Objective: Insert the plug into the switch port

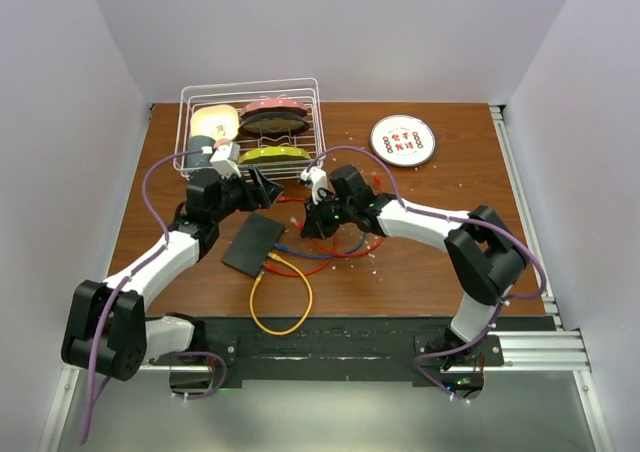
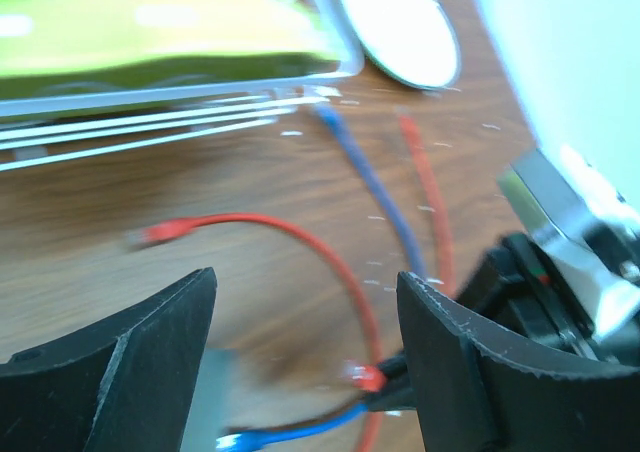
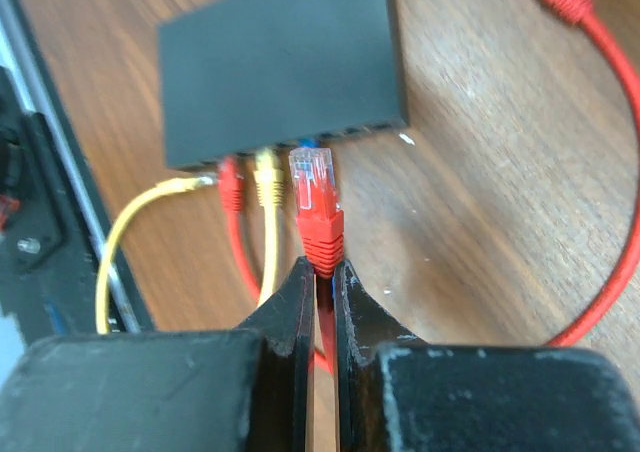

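Note:
The switch [image 1: 252,244] is a flat black box on the wood table, also in the right wrist view as the switch [image 3: 280,72] with its row of sockets facing me. A red cable [image 3: 232,184] and a yellow cable [image 3: 266,184] sit in two sockets. My right gripper [image 3: 322,267] is shut on the boot of a red plug [image 3: 314,194], whose clear tip points at the socket row a short way off. In the top view my right gripper [image 1: 315,222] is just right of the switch. Open and holding nothing, my left gripper [image 2: 305,284] hangs above the table beside the red plug [image 2: 368,377].
A white wire basket [image 1: 250,122] with flat dishes stands at the back left. A round white disc [image 1: 403,140] lies at the back right. A loose red cable end [image 2: 160,234], a blue cable [image 2: 290,430] and a yellow cable loop [image 1: 280,312] lie around the switch.

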Robot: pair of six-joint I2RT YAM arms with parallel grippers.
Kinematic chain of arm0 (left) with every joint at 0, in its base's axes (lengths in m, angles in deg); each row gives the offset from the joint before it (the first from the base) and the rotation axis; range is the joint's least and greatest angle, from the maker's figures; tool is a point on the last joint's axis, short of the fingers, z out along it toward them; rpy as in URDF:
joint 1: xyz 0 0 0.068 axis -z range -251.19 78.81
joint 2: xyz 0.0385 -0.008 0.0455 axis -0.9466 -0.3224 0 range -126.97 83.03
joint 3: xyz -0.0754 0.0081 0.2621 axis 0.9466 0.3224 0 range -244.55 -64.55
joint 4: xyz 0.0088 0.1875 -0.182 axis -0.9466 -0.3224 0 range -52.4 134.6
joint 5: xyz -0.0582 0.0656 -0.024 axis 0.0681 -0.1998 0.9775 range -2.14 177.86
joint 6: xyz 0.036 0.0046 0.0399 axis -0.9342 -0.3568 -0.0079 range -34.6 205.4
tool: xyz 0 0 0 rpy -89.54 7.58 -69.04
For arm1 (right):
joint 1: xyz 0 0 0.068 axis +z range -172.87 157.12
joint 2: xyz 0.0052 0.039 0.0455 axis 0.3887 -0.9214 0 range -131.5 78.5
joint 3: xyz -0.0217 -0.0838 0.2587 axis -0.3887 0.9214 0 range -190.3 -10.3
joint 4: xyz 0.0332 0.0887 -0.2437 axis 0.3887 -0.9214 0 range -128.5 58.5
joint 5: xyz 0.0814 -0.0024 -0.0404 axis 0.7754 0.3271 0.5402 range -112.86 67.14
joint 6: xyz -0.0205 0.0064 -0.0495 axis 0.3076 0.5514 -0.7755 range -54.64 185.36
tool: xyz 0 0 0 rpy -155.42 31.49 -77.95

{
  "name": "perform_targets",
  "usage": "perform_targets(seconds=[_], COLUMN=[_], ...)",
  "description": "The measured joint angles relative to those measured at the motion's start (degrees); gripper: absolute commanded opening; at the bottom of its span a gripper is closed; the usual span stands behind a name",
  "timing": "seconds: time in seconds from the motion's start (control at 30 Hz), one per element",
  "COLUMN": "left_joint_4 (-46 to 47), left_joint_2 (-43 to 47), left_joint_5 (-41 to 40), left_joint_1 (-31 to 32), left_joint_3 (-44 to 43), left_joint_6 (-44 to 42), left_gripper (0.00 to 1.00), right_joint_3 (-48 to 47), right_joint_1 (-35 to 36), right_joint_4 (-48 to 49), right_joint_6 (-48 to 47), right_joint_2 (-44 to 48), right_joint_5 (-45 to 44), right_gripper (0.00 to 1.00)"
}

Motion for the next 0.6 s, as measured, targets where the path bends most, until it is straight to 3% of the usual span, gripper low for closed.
perform_targets(seconds=[0.27,0.6], left_joint_4=[-3.6,-0.8], left_joint_2=[-3.3,-12.8], left_joint_5=[-4.4,-0.3], left_joint_1=[-8.0,-12.1], left_joint_3=[0.9,7.0], left_joint_6=[-5.1,-4.9], left_gripper=[0.76,0.62], right_joint_3=[-4.6,-8.3], right_joint_1=[0.0,0.0], right_joint_4=[-4.0,-7.0], right_joint_6=[-2.9,-4.5], right_joint_2=[-7.9,-14.1], right_joint_5=[0.0,0.5], right_gripper=[0.0,0.0])
